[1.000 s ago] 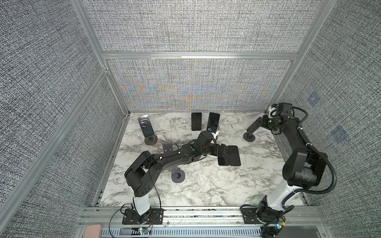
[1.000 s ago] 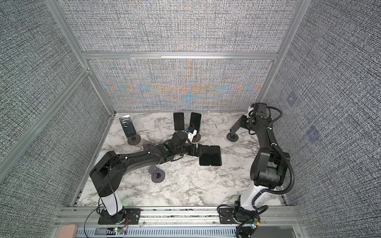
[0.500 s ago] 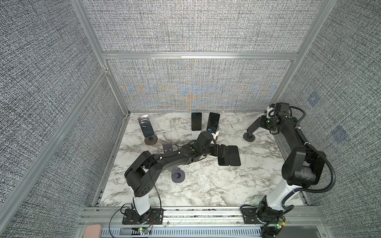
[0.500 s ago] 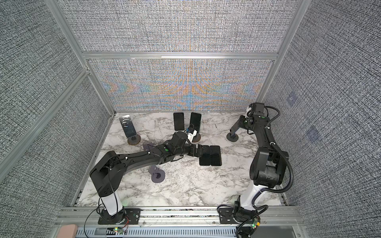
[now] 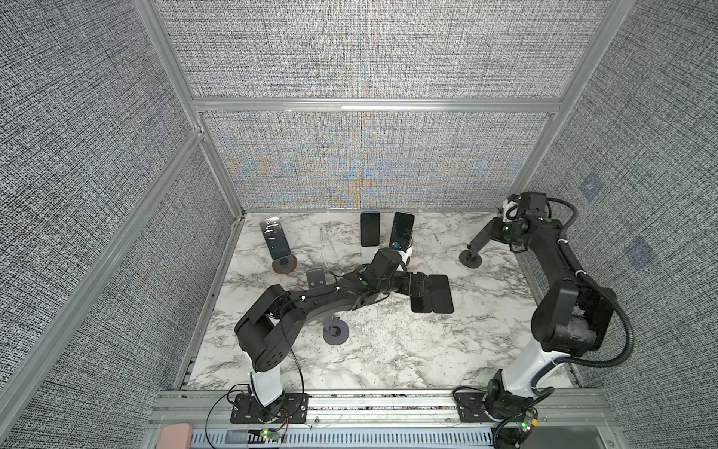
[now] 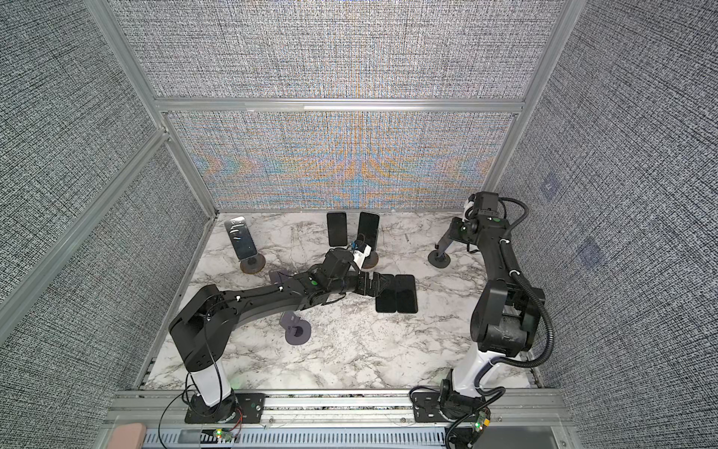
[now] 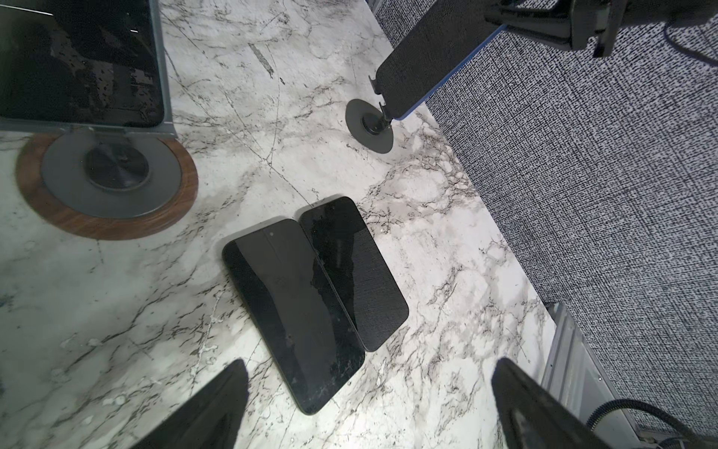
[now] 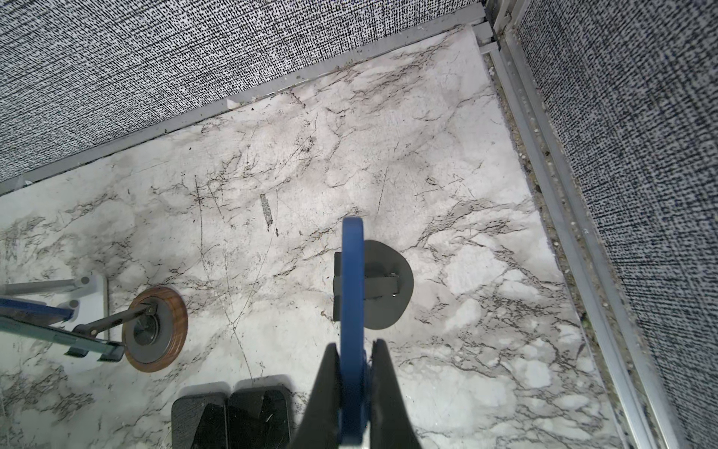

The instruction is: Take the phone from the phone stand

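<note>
Marble tabletop (image 5: 388, 350): right claw (image 8: 351, 388) clamped on blue-edged phone (image 8: 351, 272) seated in phone stand (image 8: 392, 287); left claw (image 7: 369, 373) fully apart above two flat-lying phones (image 7: 311, 303).

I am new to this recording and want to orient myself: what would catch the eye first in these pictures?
First, the right gripper at the far right of the marble table, shut on the edge of a blue-cased phone that leans on its dark stand. Next, two black phones lying flat side by side mid-table, with the open left gripper close by them.
</note>
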Robot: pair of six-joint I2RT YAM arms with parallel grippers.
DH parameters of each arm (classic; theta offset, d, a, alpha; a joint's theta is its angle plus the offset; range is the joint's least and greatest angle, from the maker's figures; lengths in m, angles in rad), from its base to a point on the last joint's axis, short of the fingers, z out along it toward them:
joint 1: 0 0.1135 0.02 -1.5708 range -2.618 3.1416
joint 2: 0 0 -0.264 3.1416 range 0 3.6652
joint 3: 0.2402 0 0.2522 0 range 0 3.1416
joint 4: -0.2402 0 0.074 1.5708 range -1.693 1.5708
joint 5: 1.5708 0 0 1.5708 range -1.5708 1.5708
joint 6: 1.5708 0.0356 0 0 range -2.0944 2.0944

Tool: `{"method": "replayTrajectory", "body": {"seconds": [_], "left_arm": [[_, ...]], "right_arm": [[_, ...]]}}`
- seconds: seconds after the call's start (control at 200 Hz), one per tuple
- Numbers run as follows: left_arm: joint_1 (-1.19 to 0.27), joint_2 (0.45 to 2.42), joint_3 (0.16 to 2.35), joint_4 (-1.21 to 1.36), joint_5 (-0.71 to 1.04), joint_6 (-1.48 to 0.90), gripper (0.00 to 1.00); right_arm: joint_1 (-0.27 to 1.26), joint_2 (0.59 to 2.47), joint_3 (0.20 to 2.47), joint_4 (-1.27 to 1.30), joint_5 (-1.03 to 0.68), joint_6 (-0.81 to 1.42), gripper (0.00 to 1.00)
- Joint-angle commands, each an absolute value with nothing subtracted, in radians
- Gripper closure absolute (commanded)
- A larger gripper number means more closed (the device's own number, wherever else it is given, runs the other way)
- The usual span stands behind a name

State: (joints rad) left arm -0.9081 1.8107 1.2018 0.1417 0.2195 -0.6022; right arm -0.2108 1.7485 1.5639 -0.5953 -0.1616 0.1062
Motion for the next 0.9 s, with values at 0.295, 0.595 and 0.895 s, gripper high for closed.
{"method": "replayTrajectory", "body": {"seconds": [0.295,0.595,0.895], "left_arm": [[-0.909,1.773,1.234,0.119,0.196,-0.52,0.01],[-0.907,1.695,1.245,0.09,0.184,-0.39,0.01],[-0.908,1.628,1.268,-0.058,0.242,-0.163,0.01]], "right_arm": [[-0.206,1.628,1.558,-0.656,-0.214,0.086,0.99],[-0.163,1.429,1.445,-0.726,-0.283,0.108,1.0],[-0.018,1.242,1.286,-0.794,-0.377,0.129,1.0]]}}
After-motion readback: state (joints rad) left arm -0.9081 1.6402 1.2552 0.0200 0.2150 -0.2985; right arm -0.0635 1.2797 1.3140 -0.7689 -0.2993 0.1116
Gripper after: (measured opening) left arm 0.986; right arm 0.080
